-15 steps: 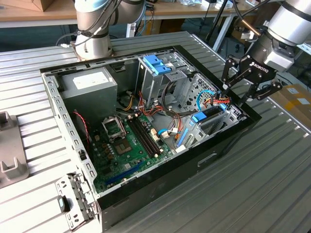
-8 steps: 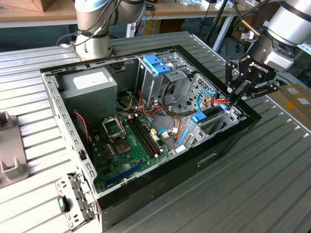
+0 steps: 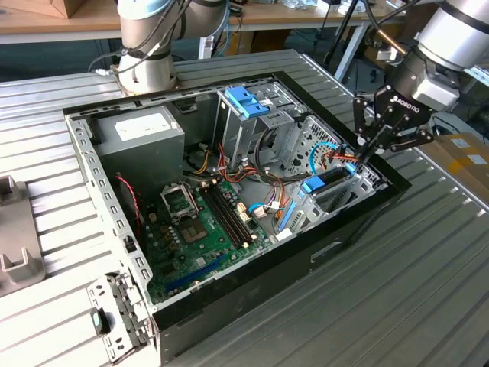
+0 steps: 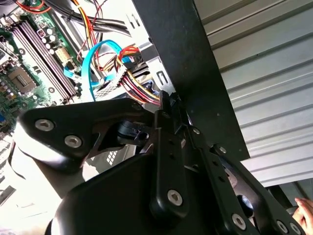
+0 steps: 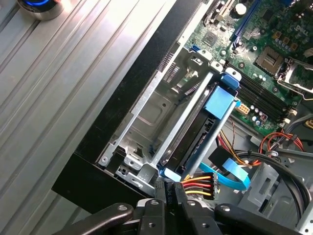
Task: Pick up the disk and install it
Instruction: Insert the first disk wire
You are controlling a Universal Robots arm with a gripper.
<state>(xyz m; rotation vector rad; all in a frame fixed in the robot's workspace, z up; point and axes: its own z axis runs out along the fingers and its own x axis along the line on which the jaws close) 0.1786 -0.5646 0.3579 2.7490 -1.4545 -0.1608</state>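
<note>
In the exterior view, the end effector (image 3: 365, 150) is partly lost among cables at the case's (image 3: 252, 294) far corner. The disk (image 5: 198, 142) is mostly hidden inside its bay, apparently seated. The arm is cut off by the frame edge.

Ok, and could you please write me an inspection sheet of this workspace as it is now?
Surface: ribbed metal table, carrying an open computer case.
Job's things: the disk stands on edge in the drive bay at the case's corner, blue rail along it.
Clutter: grey moulded holder at the exterior view's left.
Grippers: gripper with fingers closed on the cable plug, tips at the disk's outer end.
Cables: red-yellow-black power bundle and light-blue flat cable by the disk.
Surroundings: second arm's base behind the case; a person's hand at the edge of the second wrist view.
</note>
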